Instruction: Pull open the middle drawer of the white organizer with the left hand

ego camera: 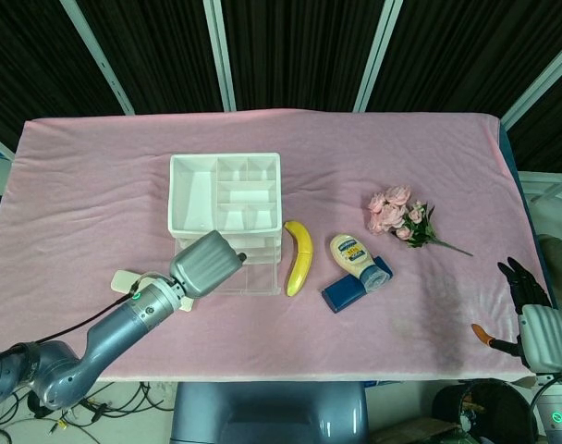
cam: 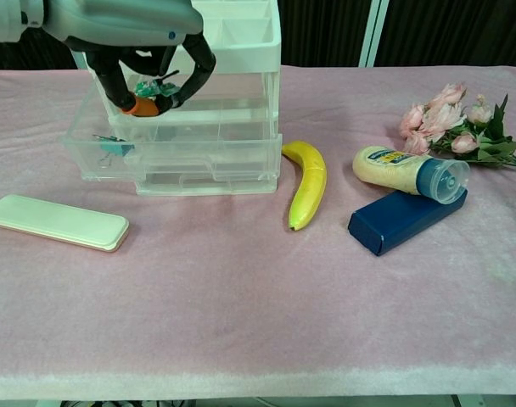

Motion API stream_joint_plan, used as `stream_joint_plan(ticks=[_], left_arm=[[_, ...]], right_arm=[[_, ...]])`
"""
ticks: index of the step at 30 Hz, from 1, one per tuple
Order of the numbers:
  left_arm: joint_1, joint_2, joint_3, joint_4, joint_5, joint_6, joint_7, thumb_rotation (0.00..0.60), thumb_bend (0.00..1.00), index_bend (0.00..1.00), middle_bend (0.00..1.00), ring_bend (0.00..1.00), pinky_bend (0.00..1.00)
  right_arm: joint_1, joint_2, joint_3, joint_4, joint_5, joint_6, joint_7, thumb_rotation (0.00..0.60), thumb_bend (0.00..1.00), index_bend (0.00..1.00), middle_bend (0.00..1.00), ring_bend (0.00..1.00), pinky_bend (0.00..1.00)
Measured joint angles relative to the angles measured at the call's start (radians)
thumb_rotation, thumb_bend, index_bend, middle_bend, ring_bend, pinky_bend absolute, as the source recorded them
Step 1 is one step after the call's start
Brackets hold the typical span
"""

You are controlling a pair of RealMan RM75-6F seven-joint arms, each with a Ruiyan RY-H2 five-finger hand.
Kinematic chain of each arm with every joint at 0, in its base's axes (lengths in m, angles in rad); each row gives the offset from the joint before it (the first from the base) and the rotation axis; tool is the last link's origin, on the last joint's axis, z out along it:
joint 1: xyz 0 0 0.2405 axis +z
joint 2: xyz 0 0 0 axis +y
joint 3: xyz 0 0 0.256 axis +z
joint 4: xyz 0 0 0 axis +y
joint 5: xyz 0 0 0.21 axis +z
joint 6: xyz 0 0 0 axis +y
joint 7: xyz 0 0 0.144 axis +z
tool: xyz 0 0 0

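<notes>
Pink cloth covers the desk (ego camera: pixel 96 176), and toward its left half stands the white plastic organizer with clear drawers (cam: pixel 232 51), its divided top tray open to the head view (ego camera: pixel 226 192). The middle clear drawer (cam: pixel 173 153) juts out toward the desk's near edge, past the drawer above and the one below, with a few small items lying in its left end, too small to make out. Over that pulled-out drawer hangs the grey left hand (cam: pixel 143 51), also seen from above at the organizer's near left corner (ego camera: pixel 207 264); its dark fingers (cam: pixel 199 72) curl downward and inward around a small orange-and-green object (cam: pixel 146 97) that sits between them, held in their grip. The fingers are clear of the drawer's front wall. Near the desk's near-left edge lies a flat cream-coloured rectangular case (cam: pixel 58 222), just beside the organizer. Right of the organizer lies a yellow banana (cam: pixel 306 182), close to the drawers but apart from them. Further right a pale mayonnaise squeeze bottle (cam: pixel 402 170) rests tilted across a dark blue box (cam: pixel 394 222), and beyond them a bunch of pink artificial roses (cam: pixel 453 114) lies toward the right edge. The right hand (ego camera: pixel 531 310) hangs off the desk's near-right corner, its dark fingers spread and holding nothing.
</notes>
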Motion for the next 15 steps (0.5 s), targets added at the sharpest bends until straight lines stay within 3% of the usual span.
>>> stream_joint_plan(ticks=[7,15], left_arm=[[0.015,0.074,-0.037,-0.078,0.025,0.054,-0.030,0.600,0.34,0.55,1.00,1.00,1.00],[0.107,0.252,-0.033,-0.158,0.102,0.124,-0.094,0.600,0.35,0.55,1.00,1.00,1.00]], right_arm=[[-0.002,0.000,0.001,0.001,0.000,0.003,0.002,0.600,0.08,0.00,0.00,0.00,0.12],[-0.001,-0.001,-0.001,-0.001,-0.004,0.003,-0.003,0.600,0.08,0.00,0.00,0.00,0.12]])
